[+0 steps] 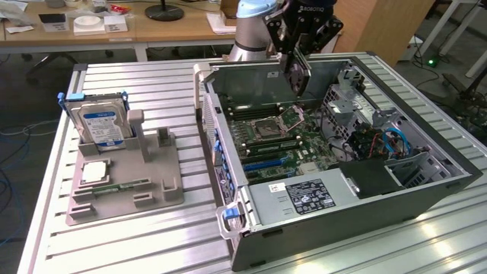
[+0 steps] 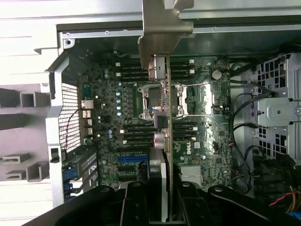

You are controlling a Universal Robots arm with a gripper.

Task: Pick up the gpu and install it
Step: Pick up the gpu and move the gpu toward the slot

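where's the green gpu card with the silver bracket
In the exterior view the gpu hangs in the gripper above the motherboard, by the open case's far wall.

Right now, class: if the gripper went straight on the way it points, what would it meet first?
Probably the motherboard near the CPU socket, with the held gpu touching first; depth is unclear.

ROBOTIQ on the black wrist housing [image 1: 314,9], DELL on the motherboard [image 2: 122,122], power-supply label [image 1: 308,196] illegible

One gpu [image 1: 296,77]; one hard drive [image 1: 102,127]; one open computer case [image 1: 327,231]; one grey holder [image 1: 148,165]; one memory stick [image 1: 116,187].
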